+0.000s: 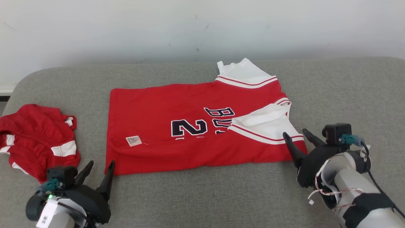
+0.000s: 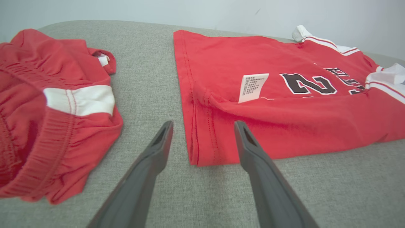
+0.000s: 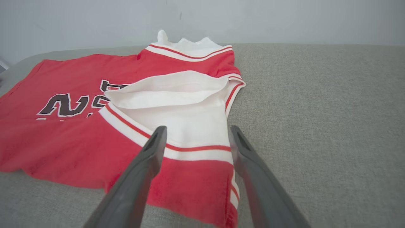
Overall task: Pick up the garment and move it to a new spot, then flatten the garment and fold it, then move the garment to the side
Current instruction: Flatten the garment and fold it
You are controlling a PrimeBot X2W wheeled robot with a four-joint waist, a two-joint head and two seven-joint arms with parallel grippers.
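On a grey upholstered surface (image 1: 202,196), a red jersey (image 1: 190,133) is lying spread between two robot grippers, its near edge folded over and a white label (image 1: 133,141) showing. At its near left corner the left gripper (image 1: 102,162) is hovering with fingers spread wide, gripping nothing. At the near right corner the right gripper (image 1: 294,132) is likewise gaping empty. Red shorts (image 1: 34,139) are lying crumpled off to the left.
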